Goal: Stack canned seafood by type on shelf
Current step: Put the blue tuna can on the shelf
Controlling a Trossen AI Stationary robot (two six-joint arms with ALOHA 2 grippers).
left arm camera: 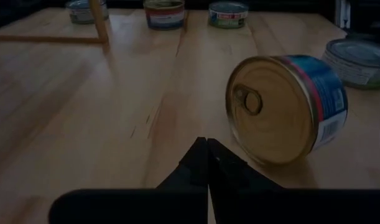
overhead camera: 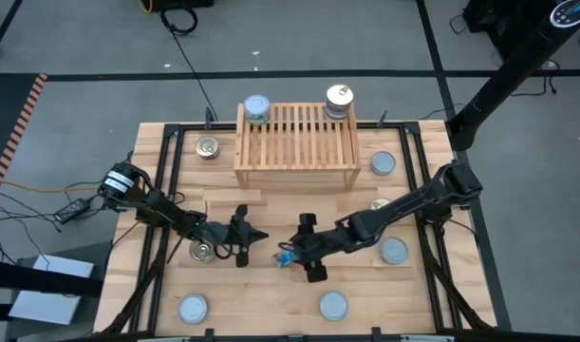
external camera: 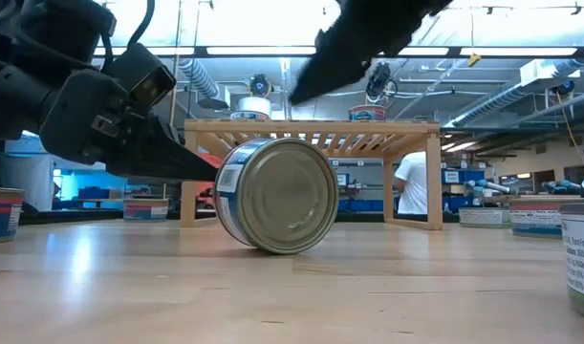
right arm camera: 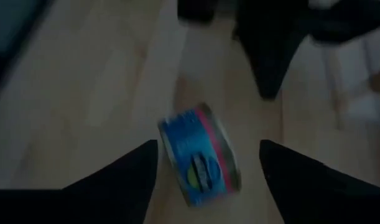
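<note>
Tin-righting is the step I judge to be in hand. Left gripper (overhead camera: 257, 235) sits at 8 o'clock from the table's middle, its fingers pressed together, holding nothing. Just beside it to the right a golden-lidded tin (overhead camera: 288, 256) lies on its side on the table (overhead camera: 271, 299), pull-tab facing the left arm. Right gripper (overhead camera: 308, 249) hovers over that tin with fingers spread wide, not touching it.

Next I'd need a grip across the tin's round wall, then a turn upright and a carry to the golden stack (overhead camera: 339, 100) at 1 o'clock on the shelf (overhead camera: 294, 152).

I count eight loose tins on the table: four silvery-blue lids, three golden, and one half hidden by the right arm. There are two stacks on the shelf, the other being the silvery stack (overhead camera: 257, 108) at 11 o'clock.
</note>
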